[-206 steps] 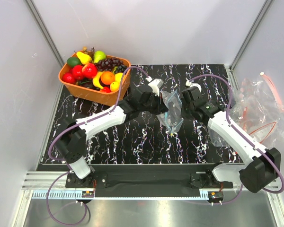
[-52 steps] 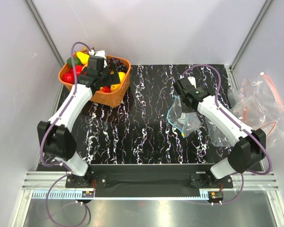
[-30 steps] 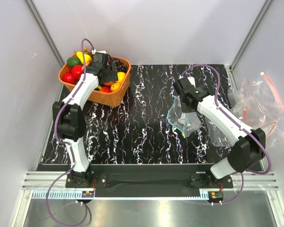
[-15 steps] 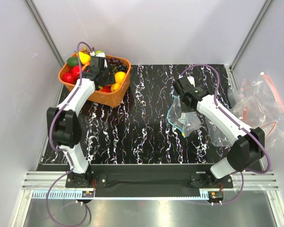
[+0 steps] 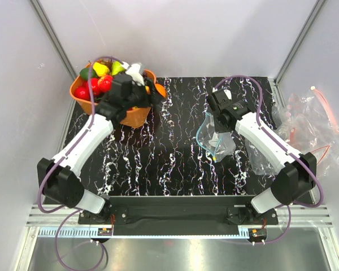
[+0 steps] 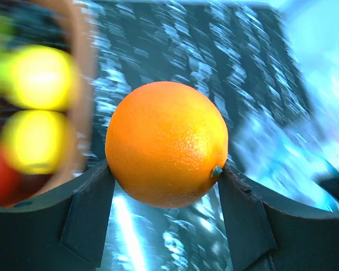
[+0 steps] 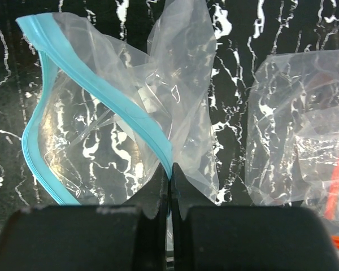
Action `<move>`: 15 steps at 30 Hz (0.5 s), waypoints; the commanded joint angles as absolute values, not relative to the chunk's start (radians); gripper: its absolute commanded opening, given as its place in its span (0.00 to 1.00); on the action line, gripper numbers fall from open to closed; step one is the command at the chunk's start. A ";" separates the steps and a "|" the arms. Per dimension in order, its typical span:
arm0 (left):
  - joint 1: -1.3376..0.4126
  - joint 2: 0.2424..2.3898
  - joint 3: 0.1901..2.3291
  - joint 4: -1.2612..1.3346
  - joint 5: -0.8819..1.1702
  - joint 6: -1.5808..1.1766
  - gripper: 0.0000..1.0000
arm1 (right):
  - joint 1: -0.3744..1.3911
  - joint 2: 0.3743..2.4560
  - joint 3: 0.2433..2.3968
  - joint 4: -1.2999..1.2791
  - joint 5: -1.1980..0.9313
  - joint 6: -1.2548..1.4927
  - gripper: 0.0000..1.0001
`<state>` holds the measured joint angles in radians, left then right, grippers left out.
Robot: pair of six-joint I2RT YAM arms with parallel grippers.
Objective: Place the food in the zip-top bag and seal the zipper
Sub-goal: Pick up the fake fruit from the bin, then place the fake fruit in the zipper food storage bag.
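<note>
A: What changed on the left?

B: A second ago the left gripper was down in the orange plastic basket with its jaws wide. Now they've narrowed onto the glossy orange toy fruit, one finger on each side. The arm has swung it out past the basket's right rim, above the black marbled tabletop.

A: Solid grip?

B: Looks it. The fruit sits centred between the fingers. The background is motion-blurred, so I judge the arm is mid-transit.

A: Right side?

B: No change. The right gripper is clamped tight on the clear thin plastic zip-top bag, right at its light blue zipper strip. The bag hangs with its mouth looped open and, as far as I can see, nothing inside.

A: Where is the bag relative to the fruit?

B: Well apart. The bag is right of centre on the table and the fruit is just off the basket.

A: So where are we?

B: Pick done for the first piece; nothing bagged yet. The red round toy fruits and the blurred yellow ones are still in the basket. Next it has to carry the fruit across and drop it through the open mouth. The film is limp, so the opening could fold.

A: The spare clear bags with red-orange strips?

B: At the far right, untouched.
</note>
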<state>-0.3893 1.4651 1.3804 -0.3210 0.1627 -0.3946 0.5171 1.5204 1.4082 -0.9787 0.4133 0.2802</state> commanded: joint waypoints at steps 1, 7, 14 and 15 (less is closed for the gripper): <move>-0.498 1.442 1.319 -0.186 0.253 -0.440 0.50 | 0.523 1.506 1.445 -0.945 0.368 0.278 0.00; -0.650 1.483 1.236 -0.003 0.325 -0.544 0.49 | 0.523 1.506 1.439 -0.933 0.334 0.288 0.00; -0.764 1.601 1.256 0.067 0.347 -0.591 0.49 | 0.523 1.485 1.417 -0.910 0.316 0.302 0.00; -0.768 1.614 1.258 0.072 0.348 -0.597 0.49 | 0.523 1.482 1.414 -0.907 0.314 0.305 0.00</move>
